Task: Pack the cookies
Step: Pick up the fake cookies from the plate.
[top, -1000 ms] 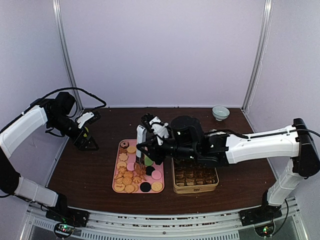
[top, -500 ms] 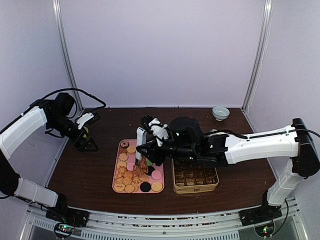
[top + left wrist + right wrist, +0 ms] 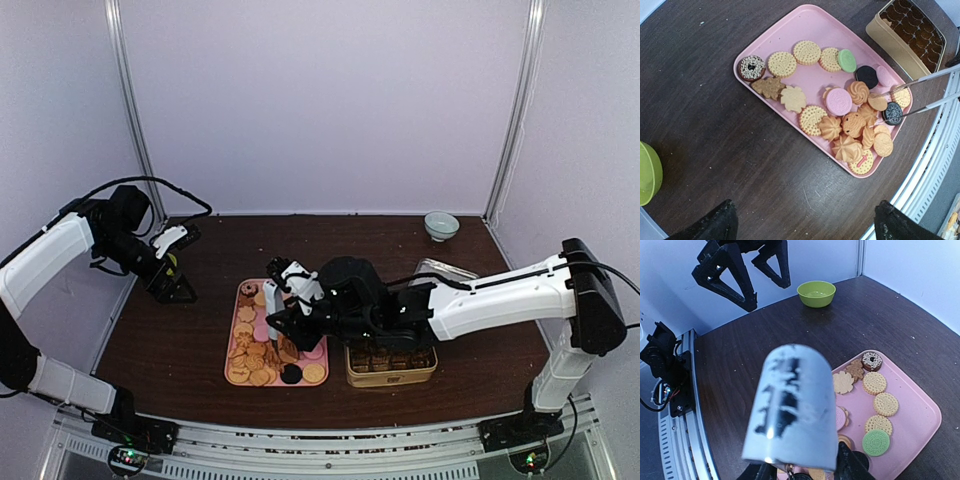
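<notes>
**Top external view.** The right arm has shifted left and toward the near edge since the earlier frame. The right gripper (image 3: 285,318) now hangs over the middle of the pink rectangular plastic tray (image 3: 233,335). Its grip is too small to read here. The cookies (image 3: 255,365), small tan, pink, black and green biscuits, lie on that tray, on the dark brown wooden bench (image 3: 170,350). The gold rectangular box with a grid insert (image 3: 390,368) stands just right of the tray. The left gripper (image 3: 180,288) is unchanged, spread, well left of the tray.

**Left wrist view.** The left gripper's own fingers (image 3: 715,225) stand wide apart. The two arms of the metal tongs (image 3: 935,76) are apart, with a round tan cookie (image 3: 893,113) between their tips. Contact cannot be told.

**Right wrist view.** The bent end of the tongs fills the centre, pinched between dark fingers (image 3: 852,469). A green round bowl (image 3: 816,292) stands farther off on the bench.
</notes>
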Robot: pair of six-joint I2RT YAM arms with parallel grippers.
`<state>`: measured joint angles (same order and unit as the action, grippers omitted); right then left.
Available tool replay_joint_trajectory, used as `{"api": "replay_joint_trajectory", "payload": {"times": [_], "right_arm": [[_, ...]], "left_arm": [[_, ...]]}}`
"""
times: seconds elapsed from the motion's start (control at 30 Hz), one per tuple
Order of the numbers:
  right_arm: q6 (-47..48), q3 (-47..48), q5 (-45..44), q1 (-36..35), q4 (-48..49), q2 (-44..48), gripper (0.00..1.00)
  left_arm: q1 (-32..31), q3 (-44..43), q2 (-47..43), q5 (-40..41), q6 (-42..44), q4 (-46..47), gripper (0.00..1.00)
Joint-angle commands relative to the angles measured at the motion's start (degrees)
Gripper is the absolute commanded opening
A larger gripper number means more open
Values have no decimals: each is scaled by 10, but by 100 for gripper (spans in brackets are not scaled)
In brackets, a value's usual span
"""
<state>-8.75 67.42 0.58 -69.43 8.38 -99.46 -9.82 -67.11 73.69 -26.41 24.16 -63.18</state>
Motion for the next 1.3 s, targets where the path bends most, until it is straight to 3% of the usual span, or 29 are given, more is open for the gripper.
{"api": "replay_joint_trajectory", "payload": {"times": [0.0,0.2,0.5,0.9,1.27], "right_arm": [[20,15,-55,-6,8,-3,37],[27,19,-67,-6,2,-12,32],[14,28,-80,-6,-6,-3,0],[21,34,-65,10,-26,55,0],[43,-31,52,126,-105,188,0]], "left_arm": [[3,4,-9,-5,8,-4,98],[4,3,-7,-6,7,-3,98],[4,3,-9,-7,6,-3,98],[4,0,-10,-8,5,-4,98],[3,1,-9,-4,8,-3,98]]}}
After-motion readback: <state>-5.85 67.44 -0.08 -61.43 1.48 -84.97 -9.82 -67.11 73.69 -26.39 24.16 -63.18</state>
